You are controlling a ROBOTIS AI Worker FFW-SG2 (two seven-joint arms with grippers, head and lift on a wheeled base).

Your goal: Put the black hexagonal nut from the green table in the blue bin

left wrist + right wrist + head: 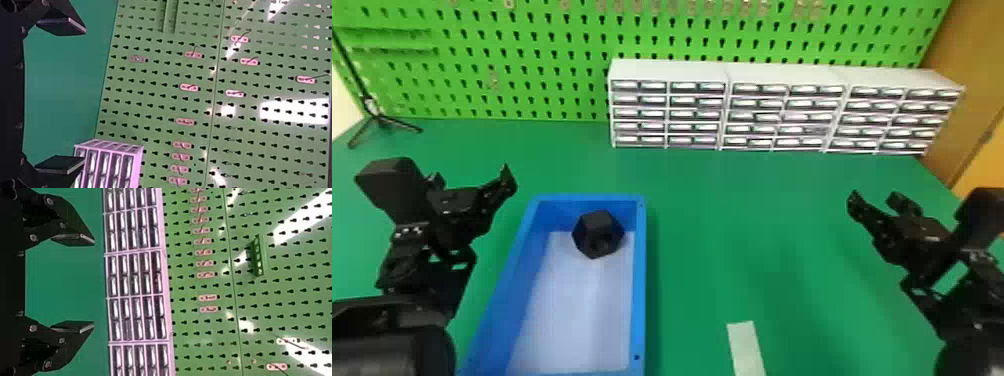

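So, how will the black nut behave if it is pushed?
The nut probably slides or tips rather than rolling smoothly, as its sides look flat. Its solid, blocky form suggests it stays stiff. The bin's far wall, close by, may stop it.

From the middle of my head view, I see a bright green pegboard [547, 65] rising at twelve o'clock, rows of keyhole slots across it. Two narrow green rails [392, 31] run along it at ten. A row of three white drawer cabinets [782, 75] stands in front of its foot, from twelve to two, the drawer fronts facing me. I have a black tripod stand [379, 119] between nine and ten, a pale flat strip [746, 345] at five, and an orange-brown panel [982, 60] at two. My left wrist view shows me small pinkish hooks [189, 87] on the pegboard; my right wrist view shows a green rack [258, 256] mounted there.
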